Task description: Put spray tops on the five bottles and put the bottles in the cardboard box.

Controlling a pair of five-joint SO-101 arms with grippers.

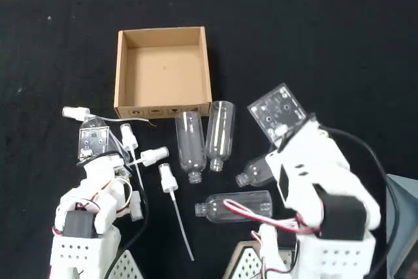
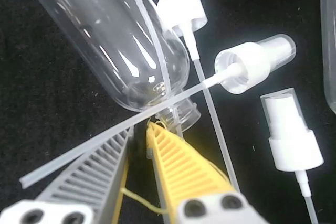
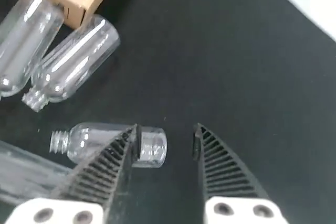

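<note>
The cardboard box stands open at the back. Two clear bottles lie side by side in front of it, and a third lies nearer the arms. A smaller bottle lies on the table below one finger of my part-open right gripper; nothing is between the fingers. My left gripper is shut, its tips at the neck of another clear bottle. A spray top's dip tube crosses the tips. Loose spray tops lie beside it.
Several spray tops with long tubes are scattered left of the bottles on the black cloth. The left arm and right arm stand at the front edge.
</note>
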